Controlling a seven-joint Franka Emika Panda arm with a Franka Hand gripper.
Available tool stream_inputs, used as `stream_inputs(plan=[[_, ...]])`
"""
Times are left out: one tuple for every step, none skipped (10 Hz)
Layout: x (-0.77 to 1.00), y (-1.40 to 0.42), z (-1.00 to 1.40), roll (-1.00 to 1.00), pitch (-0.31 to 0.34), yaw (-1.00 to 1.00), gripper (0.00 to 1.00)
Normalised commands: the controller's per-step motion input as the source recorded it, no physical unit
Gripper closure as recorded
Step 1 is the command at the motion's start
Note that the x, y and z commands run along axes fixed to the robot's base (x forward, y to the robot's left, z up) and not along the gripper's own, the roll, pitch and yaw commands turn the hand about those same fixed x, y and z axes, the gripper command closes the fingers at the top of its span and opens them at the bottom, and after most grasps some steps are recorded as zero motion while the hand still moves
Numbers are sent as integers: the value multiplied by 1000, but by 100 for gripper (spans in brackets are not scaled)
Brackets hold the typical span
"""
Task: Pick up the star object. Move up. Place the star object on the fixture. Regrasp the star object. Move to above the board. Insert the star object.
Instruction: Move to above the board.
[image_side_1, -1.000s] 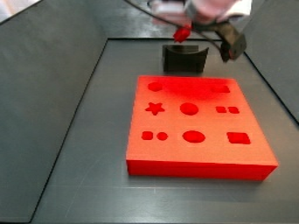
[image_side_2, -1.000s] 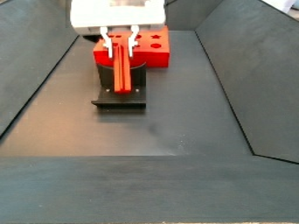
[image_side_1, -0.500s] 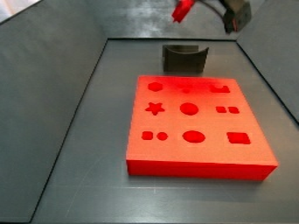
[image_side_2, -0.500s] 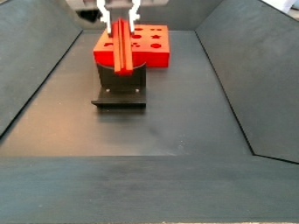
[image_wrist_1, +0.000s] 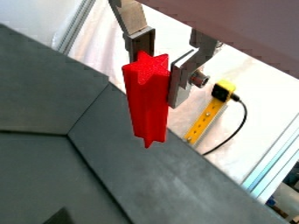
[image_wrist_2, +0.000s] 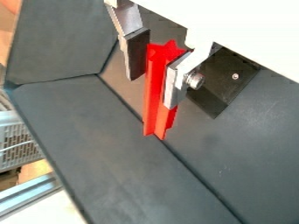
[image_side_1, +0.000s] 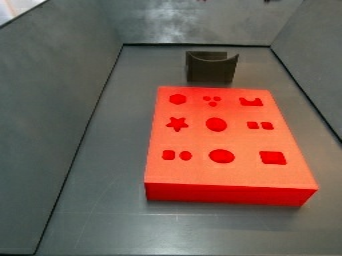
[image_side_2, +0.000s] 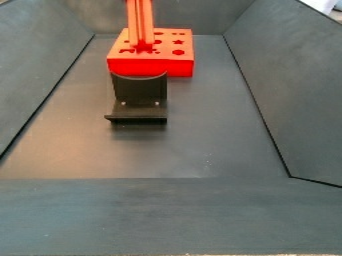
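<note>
Both wrist views show my gripper (image_wrist_1: 160, 74) (image_wrist_2: 156, 70) shut on the star object (image_wrist_1: 146, 96) (image_wrist_2: 158, 92), a slim bright red peg that hangs straight down from the silver fingers (image_wrist_1: 140, 39). In a side view only the star object's lower part (image_side_2: 138, 15) shows at the top edge, high above the floor, with the gripper out of frame. The board (image_side_1: 227, 175) (image_side_2: 174, 65) lies flat with its shaped holes facing up. The fixture (image_side_1: 211, 68) (image_side_2: 139, 90), a dark notched block, stands beside the board with nothing in it.
Dark sloped walls (image_side_1: 67, 90) enclose the floor on both sides. Outside the enclosure a yellow bar with a black cable (image_wrist_1: 211, 114) shows in a wrist view.
The gripper has risen with the star object, from just over the fixture to above the top edge of both side views. Board and fixture have not moved.
</note>
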Motion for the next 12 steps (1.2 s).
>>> stream_inputs(plan=[[-89, 102, 1000, -62, 3, 15, 100], [-90, 97, 1000, -56, 11, 8, 100], [-87, 86, 1000, -61, 22, 1, 100], [-86, 82, 1000, -67, 27, 1, 100], [-84, 73, 1000, -70, 41, 1, 100], [-75, 65, 996, -73, 49, 4, 100], [-47, 39, 748, -72, 68, 9, 100], [-24, 19, 565, -72, 84, 16, 100], [-3, 10, 386, -76, 104, 25, 100], [10, 4, 211, -75, 129, 35, 100], [-260, -1000, -128, -1000, -7, -89, 100], [-260, -1000, -122, -1000, -14, -87, 100]])
